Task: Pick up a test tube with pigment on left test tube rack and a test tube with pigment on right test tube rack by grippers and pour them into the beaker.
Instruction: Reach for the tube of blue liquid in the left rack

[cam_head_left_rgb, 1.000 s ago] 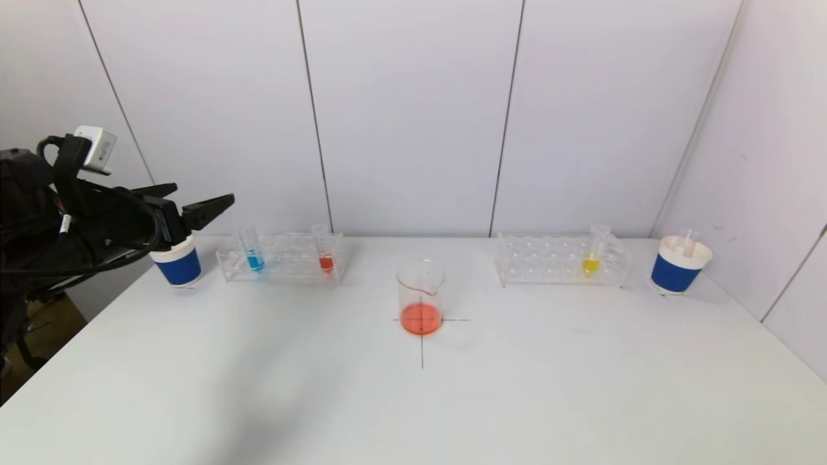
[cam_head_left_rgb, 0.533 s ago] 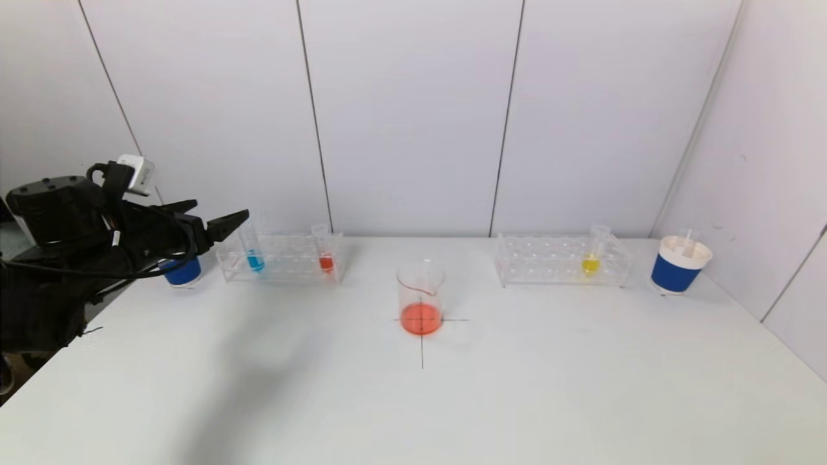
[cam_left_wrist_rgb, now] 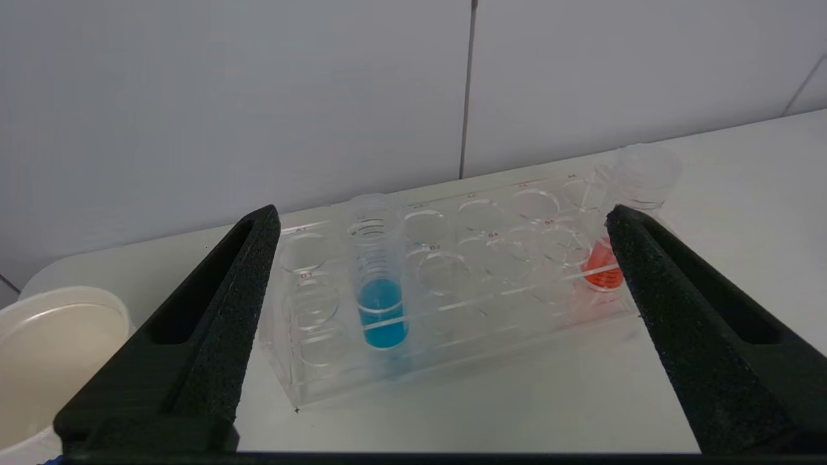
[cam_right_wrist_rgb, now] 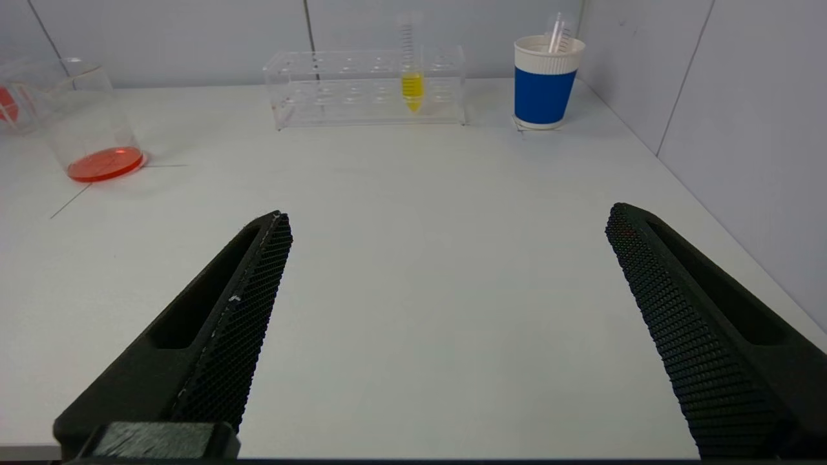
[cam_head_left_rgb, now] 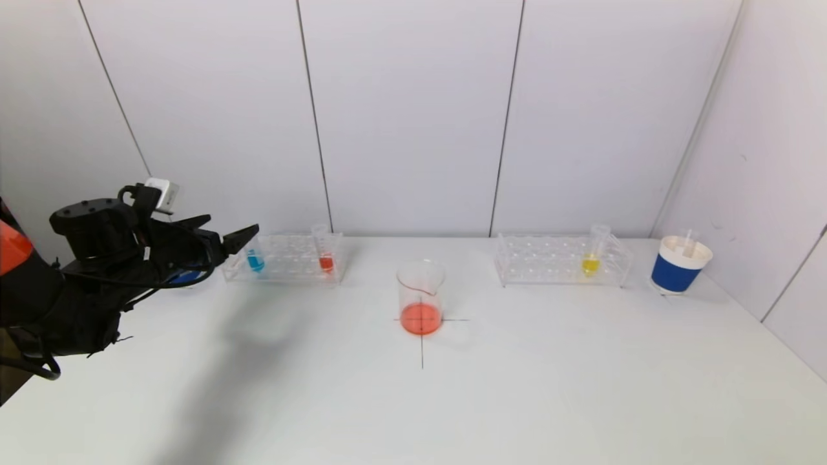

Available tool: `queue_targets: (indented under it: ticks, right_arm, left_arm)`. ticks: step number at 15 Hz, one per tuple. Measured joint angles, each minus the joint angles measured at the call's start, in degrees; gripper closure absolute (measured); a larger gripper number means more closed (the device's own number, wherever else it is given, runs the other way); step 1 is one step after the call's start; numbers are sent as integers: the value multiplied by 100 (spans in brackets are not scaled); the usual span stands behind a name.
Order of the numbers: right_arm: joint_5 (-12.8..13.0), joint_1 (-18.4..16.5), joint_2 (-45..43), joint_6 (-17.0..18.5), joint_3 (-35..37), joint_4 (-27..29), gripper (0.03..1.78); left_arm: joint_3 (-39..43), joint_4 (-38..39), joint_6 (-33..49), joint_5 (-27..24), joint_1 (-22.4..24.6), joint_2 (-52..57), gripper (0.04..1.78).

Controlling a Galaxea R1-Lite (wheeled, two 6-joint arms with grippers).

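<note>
Your left gripper [cam_head_left_rgb: 226,234], fingers wide apart, hovers just left of the clear plastic left rack [cam_head_left_rgb: 284,258]; centre on the blue-filled tube [cam_left_wrist_rgb: 380,284] before closing. Right gripper [cam_right_wrist_rgb: 446,226], out of the head view, is spread too. Two racks, three filled tubes, one glass beaker [cam_head_left_rgb: 420,297] at centre, two blue cups

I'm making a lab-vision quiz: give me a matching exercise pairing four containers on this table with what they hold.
Column 1:
1. Test tube at the outer end of the clear plastic left rack
2. Test tube in the clear plastic right rack
3. Clear glass beaker
4. Blue-and-white paper cup on the right

Column 2:
A. Yellow liquid
B. Empty clear tube
C. Blue liquid
D. Shallow orange-red liquid

Pairs: 1-C, 2-A, 3-D, 4-B
</note>
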State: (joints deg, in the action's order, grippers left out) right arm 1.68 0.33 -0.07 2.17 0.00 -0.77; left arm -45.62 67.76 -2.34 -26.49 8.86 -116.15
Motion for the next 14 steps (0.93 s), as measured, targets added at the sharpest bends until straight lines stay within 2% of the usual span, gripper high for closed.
queue_targets:
  ticks: [8, 14]
  right_arm:
    - [0, 0, 0, 0, 0, 0, 4]
    - [0, 2, 0, 2, 0, 0, 4]
  left_arm:
    - [-223, 528, -9, -35, 69, -670, 6]
    - [-363, 600, -210, -33, 54, -1001, 6]
